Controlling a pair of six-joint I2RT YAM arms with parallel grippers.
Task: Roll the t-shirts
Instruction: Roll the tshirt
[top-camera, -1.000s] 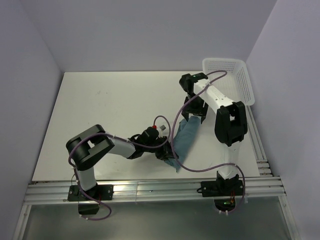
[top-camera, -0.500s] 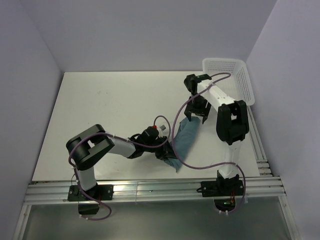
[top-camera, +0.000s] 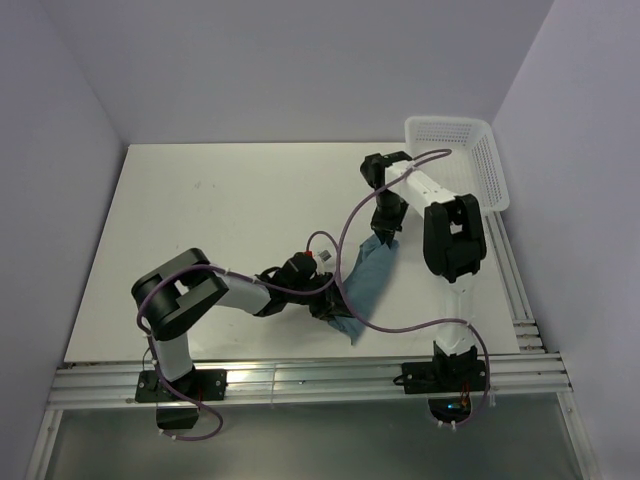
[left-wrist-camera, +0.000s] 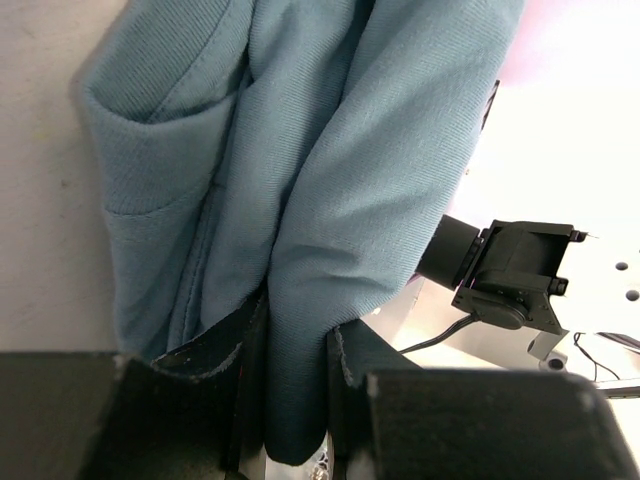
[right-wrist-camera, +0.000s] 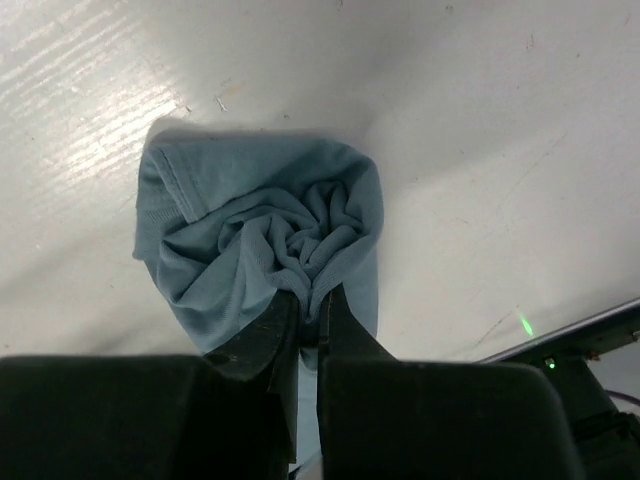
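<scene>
The teal-blue t-shirt (top-camera: 367, 280) lies as a long narrow band on the white table, slanting from near the front edge up toward the right. My left gripper (top-camera: 333, 305) is shut on its near end; in the left wrist view a thick fold of the t-shirt (left-wrist-camera: 300, 220) runs between the jaws of the left gripper (left-wrist-camera: 296, 390). My right gripper (top-camera: 384, 232) is shut on the far end. In the right wrist view the t-shirt (right-wrist-camera: 262, 245) is bunched into a swirl, and the right gripper (right-wrist-camera: 310, 310) pinches a fold of it.
A white mesh basket (top-camera: 476, 155) stands at the table's back right corner, beyond the right arm. Purple cables (top-camera: 350, 240) loop over the shirt between the two arms. The table's front edge (top-camera: 300, 362) runs just in front of the left gripper.
My right gripper has closed on the far end of the t-shirt, and the right arm has shifted a little left. The left arm has not moved.
</scene>
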